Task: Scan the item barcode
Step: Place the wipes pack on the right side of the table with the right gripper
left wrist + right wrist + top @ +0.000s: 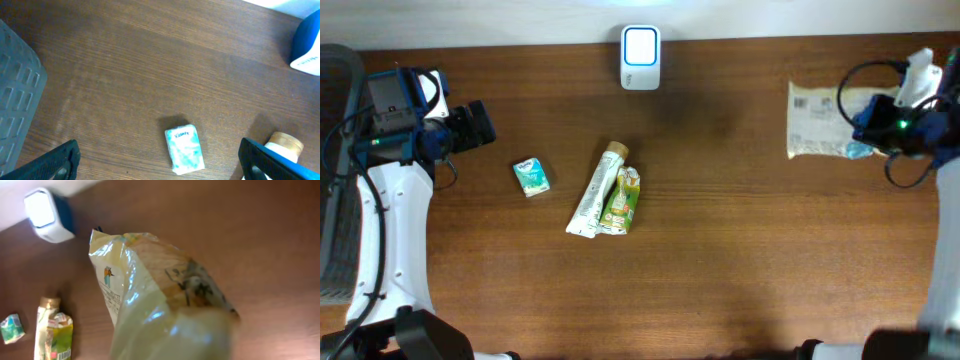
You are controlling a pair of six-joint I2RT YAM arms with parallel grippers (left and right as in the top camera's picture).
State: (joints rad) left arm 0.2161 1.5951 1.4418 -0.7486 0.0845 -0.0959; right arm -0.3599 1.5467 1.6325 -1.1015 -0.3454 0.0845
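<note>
Clamping snack bag (810, 120) near table's (740, 260) right edge, right tool (856, 128).

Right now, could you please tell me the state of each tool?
Left tool: open, holding nothing.
Right tool: closed on the plastic bag.

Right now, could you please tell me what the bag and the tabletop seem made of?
Bag: probably thin plastic film, glossy; it crinkles and throws bright glare. Tabletop: wood or wood-look laminate, fairly matte; brown grain lines show, but which one is unclear.
</note>
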